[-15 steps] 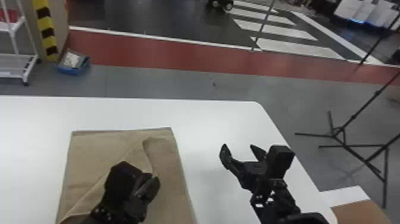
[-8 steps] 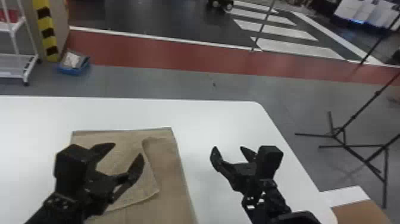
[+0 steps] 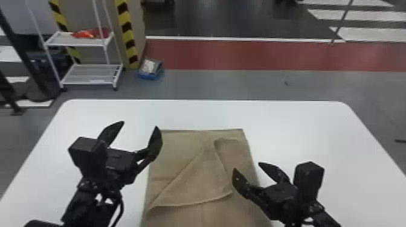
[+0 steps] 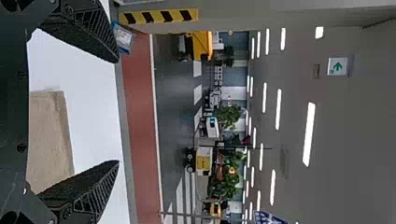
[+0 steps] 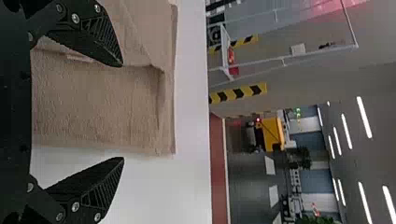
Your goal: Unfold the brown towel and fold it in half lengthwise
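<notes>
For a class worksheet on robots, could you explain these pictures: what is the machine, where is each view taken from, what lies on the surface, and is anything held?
This is a robot with two black arms. The head view looks down from its head; the two wrist views come from cameras on the arms, turned sideways. On the white table lies a brown towel, with a flap folded slantwise across it. The left gripper and right gripper are open and hold nothing.

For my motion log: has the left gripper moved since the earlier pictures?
Yes. In the head view, the left gripper has gone from over the towel to mostly left of it, nearer the far edge of the table.
</notes>
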### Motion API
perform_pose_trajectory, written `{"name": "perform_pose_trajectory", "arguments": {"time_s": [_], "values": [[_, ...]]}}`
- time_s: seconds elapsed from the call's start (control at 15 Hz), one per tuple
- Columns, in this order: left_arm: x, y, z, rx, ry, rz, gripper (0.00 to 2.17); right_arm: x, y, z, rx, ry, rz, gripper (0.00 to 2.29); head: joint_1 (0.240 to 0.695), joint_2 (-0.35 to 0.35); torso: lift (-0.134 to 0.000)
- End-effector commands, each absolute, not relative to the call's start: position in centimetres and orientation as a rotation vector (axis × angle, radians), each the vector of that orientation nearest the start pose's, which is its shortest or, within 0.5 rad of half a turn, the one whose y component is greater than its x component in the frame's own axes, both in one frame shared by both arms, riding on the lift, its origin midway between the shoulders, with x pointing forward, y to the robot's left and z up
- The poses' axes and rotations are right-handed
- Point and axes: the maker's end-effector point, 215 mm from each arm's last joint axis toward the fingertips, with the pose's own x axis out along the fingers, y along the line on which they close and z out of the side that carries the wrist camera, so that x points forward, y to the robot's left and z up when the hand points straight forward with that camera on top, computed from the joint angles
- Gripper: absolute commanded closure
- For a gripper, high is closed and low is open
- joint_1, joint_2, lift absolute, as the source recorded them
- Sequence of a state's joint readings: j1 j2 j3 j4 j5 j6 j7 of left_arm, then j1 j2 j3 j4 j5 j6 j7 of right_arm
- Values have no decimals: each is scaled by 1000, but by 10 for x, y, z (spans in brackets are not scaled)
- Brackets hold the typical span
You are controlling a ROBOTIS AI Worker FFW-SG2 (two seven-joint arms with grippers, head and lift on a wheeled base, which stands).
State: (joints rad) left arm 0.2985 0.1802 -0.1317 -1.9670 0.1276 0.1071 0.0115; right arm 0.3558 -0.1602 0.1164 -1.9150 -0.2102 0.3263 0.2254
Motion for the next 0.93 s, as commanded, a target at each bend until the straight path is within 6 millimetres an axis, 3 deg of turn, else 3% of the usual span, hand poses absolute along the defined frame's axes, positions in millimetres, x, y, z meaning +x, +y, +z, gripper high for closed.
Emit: {"name": "perform_pose_trajectory", "arguments": {"time_s": [0.0,0.07,0.27,0.53,0.67,0.87], "values": [[501,184,-329,8,24,-172,134,437,-98,-459,86,391,493,221,695,29,-108],[501,183,-331,7,25,-177,134,434,-91,-464,66,396,515,221,695,75,-108],[499,178,-334,-1,14,-193,134,433,-90,-466,16,383,522,289,695,106,-108],[499,176,-337,-11,19,-201,134,427,-104,-472,-63,386,525,350,695,100,-108],[499,176,-340,-13,23,-200,134,412,-104,-479,-146,404,616,407,695,94,-108],[500,179,-343,-24,24,-194,134,413,-116,-476,-159,379,606,407,695,90,-108]]}}
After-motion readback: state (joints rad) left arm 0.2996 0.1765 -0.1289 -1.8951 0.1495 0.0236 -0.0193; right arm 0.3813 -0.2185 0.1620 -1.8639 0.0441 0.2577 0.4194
